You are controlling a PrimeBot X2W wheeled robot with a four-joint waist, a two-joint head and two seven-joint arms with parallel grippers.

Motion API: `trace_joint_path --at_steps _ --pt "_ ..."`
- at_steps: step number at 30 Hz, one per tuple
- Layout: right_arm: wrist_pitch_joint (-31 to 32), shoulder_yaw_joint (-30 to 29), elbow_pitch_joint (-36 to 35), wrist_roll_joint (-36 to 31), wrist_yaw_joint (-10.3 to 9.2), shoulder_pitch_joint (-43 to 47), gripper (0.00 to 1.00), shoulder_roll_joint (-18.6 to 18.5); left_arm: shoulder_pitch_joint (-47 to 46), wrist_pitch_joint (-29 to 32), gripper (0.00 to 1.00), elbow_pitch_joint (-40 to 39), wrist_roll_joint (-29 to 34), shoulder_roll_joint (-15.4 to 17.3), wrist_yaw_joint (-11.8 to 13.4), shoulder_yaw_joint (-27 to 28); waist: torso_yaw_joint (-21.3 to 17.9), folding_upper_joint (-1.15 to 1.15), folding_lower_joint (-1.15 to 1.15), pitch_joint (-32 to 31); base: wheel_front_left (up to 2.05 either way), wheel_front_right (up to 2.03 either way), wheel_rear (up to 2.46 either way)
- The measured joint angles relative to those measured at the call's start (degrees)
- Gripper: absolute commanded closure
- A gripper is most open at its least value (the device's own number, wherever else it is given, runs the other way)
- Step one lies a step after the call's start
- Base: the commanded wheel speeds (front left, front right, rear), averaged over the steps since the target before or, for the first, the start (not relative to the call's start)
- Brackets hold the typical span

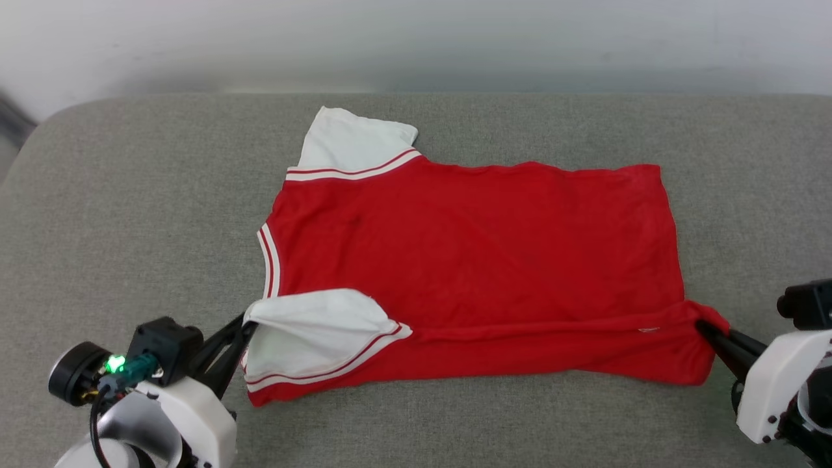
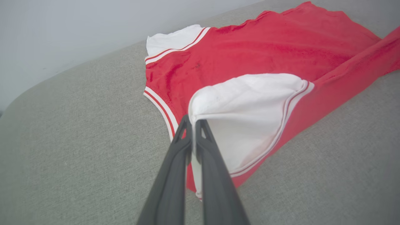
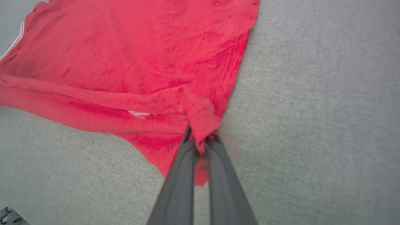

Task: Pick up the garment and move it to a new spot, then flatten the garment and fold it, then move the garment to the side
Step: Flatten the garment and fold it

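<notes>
The red T-shirt (image 1: pixel 481 260) is lying spread out on the grey cushion (image 1: pixel 130 227), and no letters are showing on top. It is lying sideways to the robot, with its neck end pointing to the robot's left and its bottom hem pointing to the right. The left gripper (image 1: pixel 246 328) is squeezing shut on the tip of the near white sleeve (image 1: pixel 312 331) and holding it up a little. The right gripper (image 1: pixel 705 328) is squeezing shut on the near bottom corner of the shirt, and the red cloth is bunching up between its fingers. So each arm is holding one end of the near long edge, and that edge is turned over onto the shirt. Most of the rest of the shirt is lying farther away from both grippers, toward the far white sleeve (image 1: pixel 354 146). I think the robot is finishing a fold. Both arms are going to need to let go of the near edge now.
</notes>
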Motion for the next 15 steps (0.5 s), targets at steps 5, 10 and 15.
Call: trace_joint_path --at_steps 5,10,15 --pt "1.5 1.0 2.7 -1.6 -0.01 -3.9 1.0 1.0 -5.9 1.1 1.0 4.4 0.1 -1.7 -2.1 -0.1 -0.2 0.0 0.0 2.6 0.0 0.0 0.0" --pt "1.4 2.3 4.8 -2.5 -0.01 -6.8 1.0 2.3 -10.4 2.8 1.0 10.3 -0.5 -3.6 -3.7 -0.6 -0.4 0.0 0.0 4.6 0.0 0.0 0.0" --pt "1.5 3.0 6.6 -3.1 -0.01 -9.6 1.0 2.5 -14.4 3.4 1.0 16.5 -1.3 -5.3 -5.8 -1.0 -0.5 0.0 0.0 6.9 0.0 0.0 0.0"
